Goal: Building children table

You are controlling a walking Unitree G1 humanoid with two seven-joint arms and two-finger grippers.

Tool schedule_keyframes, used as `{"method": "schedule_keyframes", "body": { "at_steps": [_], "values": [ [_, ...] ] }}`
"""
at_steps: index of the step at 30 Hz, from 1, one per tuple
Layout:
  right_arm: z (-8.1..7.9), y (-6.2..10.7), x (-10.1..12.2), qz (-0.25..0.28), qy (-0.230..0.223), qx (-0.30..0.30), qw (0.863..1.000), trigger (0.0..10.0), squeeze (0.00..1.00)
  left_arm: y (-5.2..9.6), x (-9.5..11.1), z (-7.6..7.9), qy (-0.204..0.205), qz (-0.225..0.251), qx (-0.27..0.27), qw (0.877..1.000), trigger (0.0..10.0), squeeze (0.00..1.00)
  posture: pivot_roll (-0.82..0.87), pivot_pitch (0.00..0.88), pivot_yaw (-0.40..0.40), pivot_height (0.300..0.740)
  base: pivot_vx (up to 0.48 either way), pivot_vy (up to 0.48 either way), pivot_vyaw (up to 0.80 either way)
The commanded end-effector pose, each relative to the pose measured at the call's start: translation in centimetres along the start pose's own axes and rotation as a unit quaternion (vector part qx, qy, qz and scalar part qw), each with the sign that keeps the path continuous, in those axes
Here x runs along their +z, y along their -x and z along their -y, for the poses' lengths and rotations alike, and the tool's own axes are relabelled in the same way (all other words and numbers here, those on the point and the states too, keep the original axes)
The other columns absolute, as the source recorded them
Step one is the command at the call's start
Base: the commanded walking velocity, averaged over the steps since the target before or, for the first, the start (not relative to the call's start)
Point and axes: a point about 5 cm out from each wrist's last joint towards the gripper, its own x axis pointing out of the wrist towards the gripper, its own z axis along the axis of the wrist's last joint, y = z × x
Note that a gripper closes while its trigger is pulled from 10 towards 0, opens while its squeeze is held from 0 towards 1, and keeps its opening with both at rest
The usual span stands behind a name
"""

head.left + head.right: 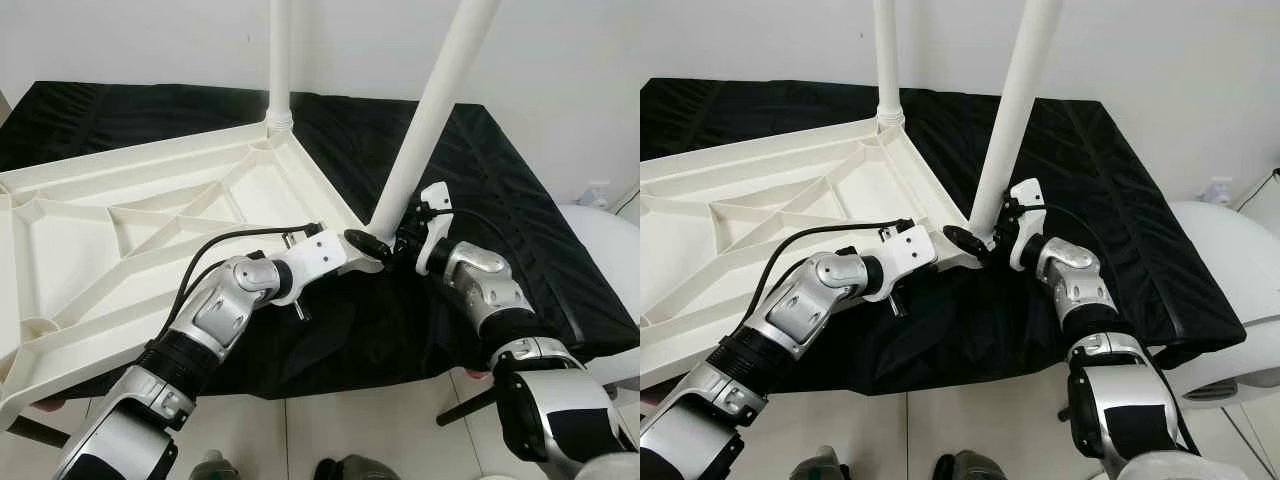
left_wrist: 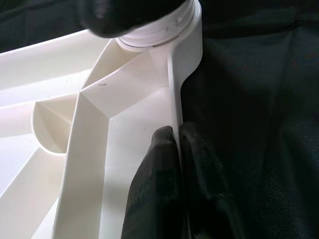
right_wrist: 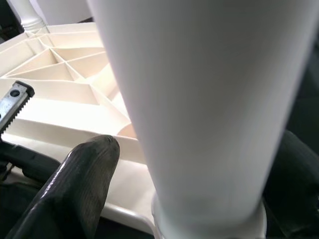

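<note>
Right now the left gripper (image 2: 177,164) is pinched shut on the tabletop (image 1: 120,230) edge rib, just below the corner socket. Right gripper (image 1: 385,245) straddles the near leg (image 1: 430,120) at its base, fingers open on either side of it. Far leg (image 1: 279,60) already stands in its socket; near one looks seated but prob. needs tightening, other corners left. Black cloth (image 1: 520,200) underneath, white wall (image 1: 580,70) behind.

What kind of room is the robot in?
Probably a room in a home, though that's a guess: a plain white wall, a pale tiled floor, and a black fabric-covered surface holding an upside-down white plastic tabletop being fitted with legs.
</note>
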Motion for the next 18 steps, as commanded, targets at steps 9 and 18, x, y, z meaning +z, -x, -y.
{"method": "schedule_keyframes", "body": {
  "at_steps": [9,18],
  "values": [
    [0.94,0.70,0.26,-0.007,0.010,0.007,1.000,0.0,0.00,-0.42,-0.60,1.30,-0.001,-0.018,-0.045,0.999,10.0,0.00,0.07,0.017,-0.087,0.740,0.000,0.000,0.00],
    [0.84,0.95,-0.44,-0.004,-0.005,-0.009,1.000,10.0,0.00,-0.47,-0.54,1.40,0.000,-0.017,-0.045,0.999,10.0,0.00,0.07,0.020,-0.092,0.740,0.000,0.000,0.00]
  ]
}}
